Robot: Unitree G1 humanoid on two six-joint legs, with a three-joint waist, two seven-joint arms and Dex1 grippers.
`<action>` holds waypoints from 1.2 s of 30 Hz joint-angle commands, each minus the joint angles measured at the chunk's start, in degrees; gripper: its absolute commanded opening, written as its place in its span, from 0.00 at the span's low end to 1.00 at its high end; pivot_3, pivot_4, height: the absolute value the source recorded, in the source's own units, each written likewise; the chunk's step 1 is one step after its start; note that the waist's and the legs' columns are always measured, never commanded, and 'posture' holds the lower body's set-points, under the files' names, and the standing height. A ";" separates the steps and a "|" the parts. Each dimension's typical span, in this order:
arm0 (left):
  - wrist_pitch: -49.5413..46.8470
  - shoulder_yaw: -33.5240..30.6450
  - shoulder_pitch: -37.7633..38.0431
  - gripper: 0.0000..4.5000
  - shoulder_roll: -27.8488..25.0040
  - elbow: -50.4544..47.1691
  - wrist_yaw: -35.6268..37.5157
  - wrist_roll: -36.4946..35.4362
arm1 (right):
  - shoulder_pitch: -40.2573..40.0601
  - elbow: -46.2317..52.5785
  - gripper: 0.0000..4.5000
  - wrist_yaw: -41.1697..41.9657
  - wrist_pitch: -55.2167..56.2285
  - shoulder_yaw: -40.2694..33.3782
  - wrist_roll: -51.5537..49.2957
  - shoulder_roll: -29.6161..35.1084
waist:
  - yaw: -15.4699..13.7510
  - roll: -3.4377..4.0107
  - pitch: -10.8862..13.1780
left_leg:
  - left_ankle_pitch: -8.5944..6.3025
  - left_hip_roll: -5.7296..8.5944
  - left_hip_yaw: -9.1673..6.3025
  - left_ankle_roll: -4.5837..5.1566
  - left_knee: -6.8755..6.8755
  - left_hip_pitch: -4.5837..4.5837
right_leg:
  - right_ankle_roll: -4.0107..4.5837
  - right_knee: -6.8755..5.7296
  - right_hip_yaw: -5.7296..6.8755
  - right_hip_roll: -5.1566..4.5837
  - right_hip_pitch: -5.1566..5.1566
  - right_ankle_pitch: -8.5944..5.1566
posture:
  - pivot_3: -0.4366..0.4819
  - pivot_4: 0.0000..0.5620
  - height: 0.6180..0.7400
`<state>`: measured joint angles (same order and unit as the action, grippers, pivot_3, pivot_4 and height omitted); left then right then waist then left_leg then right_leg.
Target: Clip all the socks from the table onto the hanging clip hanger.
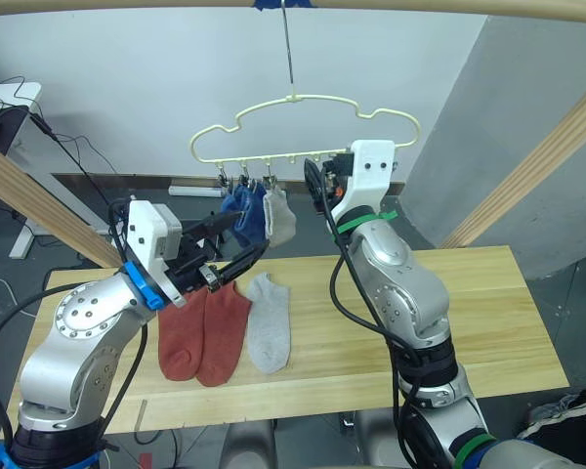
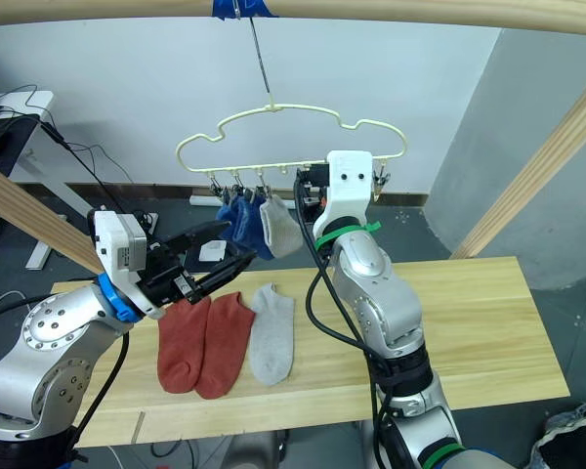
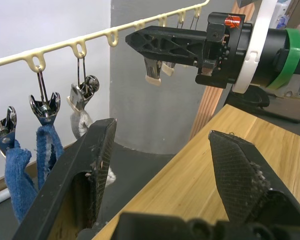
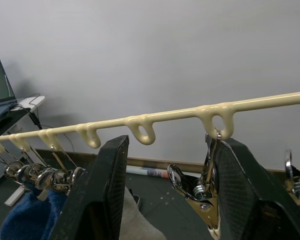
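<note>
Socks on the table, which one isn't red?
The light grey sock, lying at the right end of the row on the table; the two rust-red socks lie beside it.

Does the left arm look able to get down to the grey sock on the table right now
Probably yes. The left gripper is open and holds nothing, hovering well above the level of the grey sock, which lies flat on the table beside the two red socks, with nothing covering it.
</note>
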<state>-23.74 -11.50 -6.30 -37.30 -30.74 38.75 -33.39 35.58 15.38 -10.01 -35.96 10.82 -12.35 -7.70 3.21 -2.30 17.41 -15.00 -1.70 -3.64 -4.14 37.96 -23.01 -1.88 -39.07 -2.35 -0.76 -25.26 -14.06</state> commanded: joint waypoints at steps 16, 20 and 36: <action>2.35 -0.54 1.10 0.72 0.80 -0.56 1.15 0.66 | 1.25 2.13 0.56 2.26 -2.16 0.59 4.74 -1.18 | 0.02 0.00 0.00 | 0.00 0.00 0.00 0.00 0.00 0.00 | 0.00 0.00 0.00 0.01 0.00 0.00 | 0.43 0.44 1.00; 2.40 -0.51 1.03 0.72 1.13 -0.69 1.07 0.46 | 1.27 2.04 0.56 2.31 -1.71 0.14 5.17 -1.46 | 0.02 0.00 0.00 | 0.00 0.00 0.00 0.00 0.00 0.00 | 0.00 0.00 0.00 0.01 0.00 0.00 | 0.43 0.44 1.00; 1.65 0.02 -0.56 0.72 2.72 -2.42 -1.01 -0.05 | 0.72 2.21 0.00 2.35 -1.71 -0.29 5.65 -1.73 | 0.04 0.00 0.00 | 0.00 0.00 0.00 0.00 0.00 0.00 | 0.00 0.01 0.00 0.01 0.00 0.00 | 0.43 0.44 1.00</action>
<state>-22.00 -11.47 -6.87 -34.59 -30.98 38.38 -32.98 36.10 15.38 -7.79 -38.62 10.74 -6.83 -7.63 3.25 -2.30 17.41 -15.00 -1.70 -3.64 -4.14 37.96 -23.01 -1.88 -39.06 -2.36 -0.75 -25.25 -14.06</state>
